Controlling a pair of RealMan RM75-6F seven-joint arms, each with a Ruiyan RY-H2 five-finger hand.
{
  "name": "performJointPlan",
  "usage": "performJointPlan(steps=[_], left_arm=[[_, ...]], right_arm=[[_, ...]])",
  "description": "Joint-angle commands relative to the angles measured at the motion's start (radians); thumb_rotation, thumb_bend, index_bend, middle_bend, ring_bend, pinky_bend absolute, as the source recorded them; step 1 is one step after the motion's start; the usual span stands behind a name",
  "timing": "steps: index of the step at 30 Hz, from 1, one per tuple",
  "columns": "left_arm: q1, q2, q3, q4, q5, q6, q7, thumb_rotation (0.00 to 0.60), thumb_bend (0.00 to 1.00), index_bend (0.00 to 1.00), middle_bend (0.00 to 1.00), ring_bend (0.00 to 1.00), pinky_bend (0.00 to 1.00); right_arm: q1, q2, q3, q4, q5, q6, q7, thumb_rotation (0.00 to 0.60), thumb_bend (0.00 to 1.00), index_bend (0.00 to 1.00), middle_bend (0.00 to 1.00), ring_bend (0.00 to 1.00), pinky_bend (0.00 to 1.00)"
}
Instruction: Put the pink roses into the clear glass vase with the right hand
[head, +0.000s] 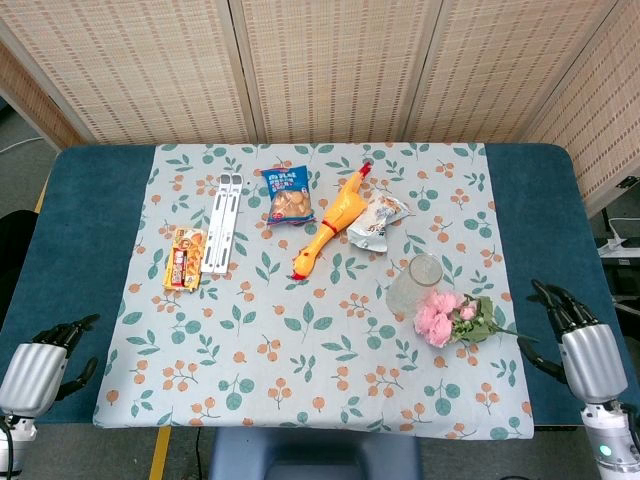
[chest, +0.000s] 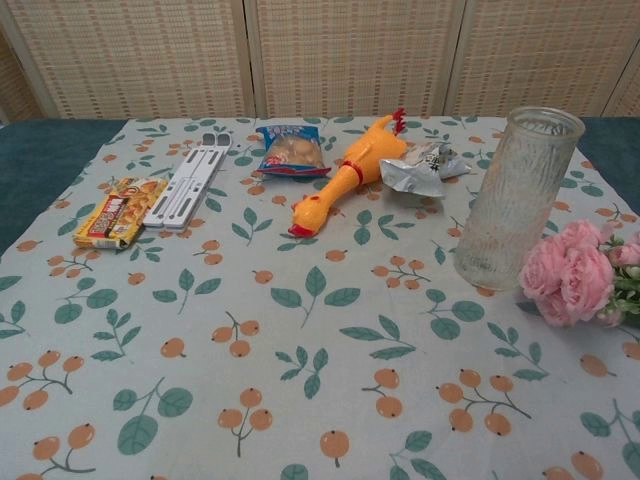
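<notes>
The pink roses (head: 445, 317) lie on the patterned cloth at the right, blooms toward the left and green stems pointing right; the chest view shows the roses (chest: 573, 274) at its right edge. Just left of them the clear glass vase (head: 415, 284) stands upright and empty, also plain in the chest view as the vase (chest: 514, 196). My right hand (head: 568, 316) hovers at the table's right edge, fingers apart, holding nothing, a short way right of the stems. My left hand (head: 62, 340) hovers at the left edge, fingers loosely apart, empty.
A yellow rubber chicken (head: 331, 222), a blue snack bag (head: 288, 194), a silver foil packet (head: 377, 221), a white folding stand (head: 223, 221) and an orange snack pack (head: 184, 257) lie across the far half of the cloth (head: 250, 340).
</notes>
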Motion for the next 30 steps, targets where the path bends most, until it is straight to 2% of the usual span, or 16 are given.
performJointPlan(steps=[1,3,5,9,12,14,20,25,30], left_arm=[[0.0,-0.001,0.001,-0.002,0.001,0.0,0.003,0.6,0.37,0.19,0.33,0.34,0.49],[0.0,-0.001,0.001,-0.003,0.001,0.0,0.004,0.6,0.37,0.19,0.33,0.34,0.49],[0.0,0.0,0.0,-0.004,0.001,0.0,-0.001,0.6,0.37,0.19,0.33,0.34,0.49],[0.0,0.001,-0.004,0.004,-0.008,0.0,-0.014,0.6,0.37,0.19,0.33,0.34,0.49],[0.002,0.005,-0.005,0.006,-0.015,0.0,-0.031,0.6,0.37,0.19,0.33,0.34,0.49],[0.005,0.009,-0.007,0.002,-0.014,0.009,-0.036,0.6,0.37,0.19,0.33,0.34,0.49],[0.008,0.01,-0.006,0.0,-0.003,0.022,-0.033,0.6,0.37,0.19,0.33,0.34,0.49],[0.007,0.01,-0.008,0.003,-0.012,0.015,-0.04,0.6,0.37,0.19,0.33,0.34,0.49],[0.011,0.012,-0.009,0.003,-0.006,0.028,-0.043,0.6,0.37,0.19,0.33,0.34,0.49]], right_arm=[[-0.008,0.005,0.004,-0.014,0.009,-0.017,-0.021,0.6,0.17,0.03,0.6,0.44,0.57],[-0.009,0.003,0.006,-0.019,0.011,-0.022,-0.033,0.6,0.15,0.06,0.74,0.58,0.66],[-0.005,0.001,0.008,-0.014,0.008,-0.031,-0.05,0.6,0.11,0.09,0.84,0.69,0.78],[0.018,-0.013,0.022,0.014,0.031,-0.087,-0.089,0.6,0.03,0.11,0.95,0.82,0.93],[0.052,0.017,0.029,-0.013,0.104,-0.217,-0.09,0.6,0.01,0.16,0.98,0.85,0.97],[0.082,0.056,0.033,-0.053,0.179,-0.345,-0.073,0.6,0.0,0.18,0.98,0.86,0.98],[0.164,0.149,0.024,-0.142,0.307,-0.637,0.04,0.6,0.0,0.25,1.0,0.88,1.0],[0.234,0.128,0.043,-0.131,0.415,-0.798,0.011,0.6,0.0,0.25,1.0,0.88,1.0],[0.287,0.066,0.059,-0.089,0.508,-0.881,-0.053,0.6,0.0,0.25,1.0,0.88,1.0]])
